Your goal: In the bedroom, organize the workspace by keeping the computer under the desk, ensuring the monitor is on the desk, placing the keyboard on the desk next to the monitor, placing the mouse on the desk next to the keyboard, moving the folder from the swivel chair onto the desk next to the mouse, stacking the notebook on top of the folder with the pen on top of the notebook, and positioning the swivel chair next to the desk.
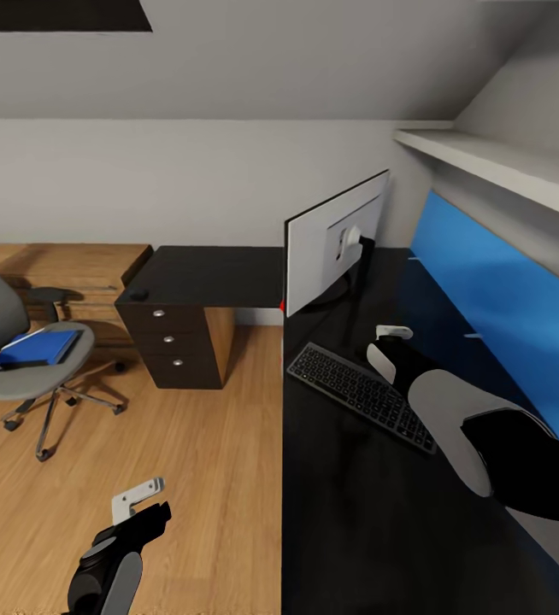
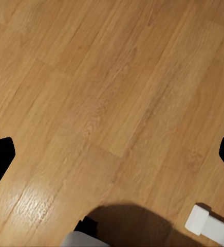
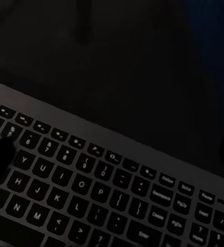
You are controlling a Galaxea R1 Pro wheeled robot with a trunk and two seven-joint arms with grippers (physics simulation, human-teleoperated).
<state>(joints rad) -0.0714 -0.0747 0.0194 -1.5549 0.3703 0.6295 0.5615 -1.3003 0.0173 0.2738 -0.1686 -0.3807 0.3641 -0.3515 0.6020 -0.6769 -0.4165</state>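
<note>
The monitor stands on the black desk, its grey back toward me. The keyboard lies in front of it. My right gripper hovers open just above the keyboard's far side, holding nothing. The mouse sits on the desk's left wing, over the drawers. The blue folder lies on the swivel chair, which stands apart at the left. My left gripper hangs open and low over the wood floor. Computer, notebook and pen are out of view.
A dark drawer unit holds up the desk's left wing. A low light-wood counter runs along the back wall behind the chair. A blue wall panel and a white shelf border the desk on the right.
</note>
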